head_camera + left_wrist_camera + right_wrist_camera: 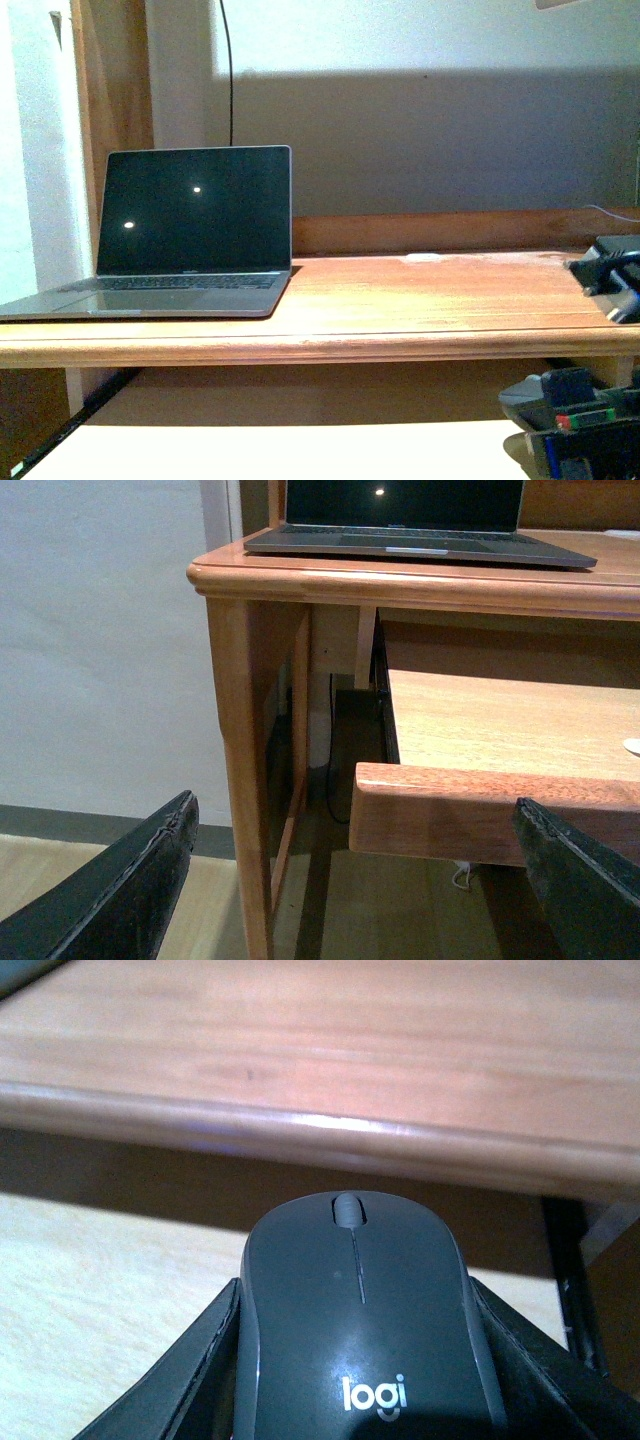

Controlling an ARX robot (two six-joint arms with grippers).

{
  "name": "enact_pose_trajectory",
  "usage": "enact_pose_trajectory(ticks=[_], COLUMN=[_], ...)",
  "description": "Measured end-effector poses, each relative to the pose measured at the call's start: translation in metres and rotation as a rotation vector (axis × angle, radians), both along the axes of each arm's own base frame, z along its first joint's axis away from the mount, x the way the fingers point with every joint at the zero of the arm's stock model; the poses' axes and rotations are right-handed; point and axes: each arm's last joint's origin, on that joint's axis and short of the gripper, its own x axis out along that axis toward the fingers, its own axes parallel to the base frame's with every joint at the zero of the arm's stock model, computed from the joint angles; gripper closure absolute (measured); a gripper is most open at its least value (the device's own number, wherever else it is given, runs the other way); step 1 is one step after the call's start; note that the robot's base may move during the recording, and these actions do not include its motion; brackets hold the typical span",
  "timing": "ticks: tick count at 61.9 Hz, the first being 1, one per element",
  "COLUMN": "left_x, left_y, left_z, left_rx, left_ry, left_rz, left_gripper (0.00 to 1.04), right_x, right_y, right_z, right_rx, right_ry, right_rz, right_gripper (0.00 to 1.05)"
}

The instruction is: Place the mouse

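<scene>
Below the front edge of the tabletop [420,300], toward its front right corner: right end effector [355,1300], closed around the mouse [350,1350]. The mouse is dark grey and domed, with its scroll wheel toward the tabletop edge and a white "logi" mark on its back. One black finger [200,1380] presses each flank. It hangs above the pale pull-out shelf [500,720], not resting on the tabletop.

Left half of the tabletop, close to the front left corner: laptop [190,230], lid open and upright, screen dark with two small light reflections, base reaching nearly to the front edge.

Back edge, near the middle: small flat white item [423,257], lying against the raised back rail.

Right edge: black item, cut off by the frame, kind not discernible.

Off the front left corner, lower than the tabletop: left end effector [355,805], fingers [140,880] spread wide, nothing between them.

Pull-out shelf: drawn out under the front edge; a pale sliver of something at its cropped edge, too little to identify.
</scene>
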Motion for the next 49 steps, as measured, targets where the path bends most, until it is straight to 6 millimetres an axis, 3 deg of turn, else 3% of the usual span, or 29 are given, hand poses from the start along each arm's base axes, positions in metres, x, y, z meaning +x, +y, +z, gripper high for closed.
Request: enact_pose_trajectory(ticks=[6, 16, 34, 49], left_x=[0.000, 0.000, 0.000, 0.000], left_y=[0.000, 0.000, 0.000, 0.000], left_z=[0.000, 0.000, 0.000, 0.000], left_rx=[0.000, 0.000, 0.000, 0.000], left_ry=[0.000, 0.000, 0.000, 0.000], left_rz=[0.000, 0.000, 0.000, 0.000], left_gripper=[0.08, 0.08, 0.08, 0.08], right_x=[0.002, 0.016, 0.062, 0.095], right_y=[0.008, 0.033, 0.103, 0.145], right_z=[0.024, 0.041, 0.045, 0.051], right_rx=[0.017, 0.029, -0.021, -0.075], right_ry=[-0.037, -0.045, -0.027, -0.086], right_rz=[-0.027, -0.050, -0.125, -0.216], right_gripper=[0.48, 0.48, 0.48, 0.48])
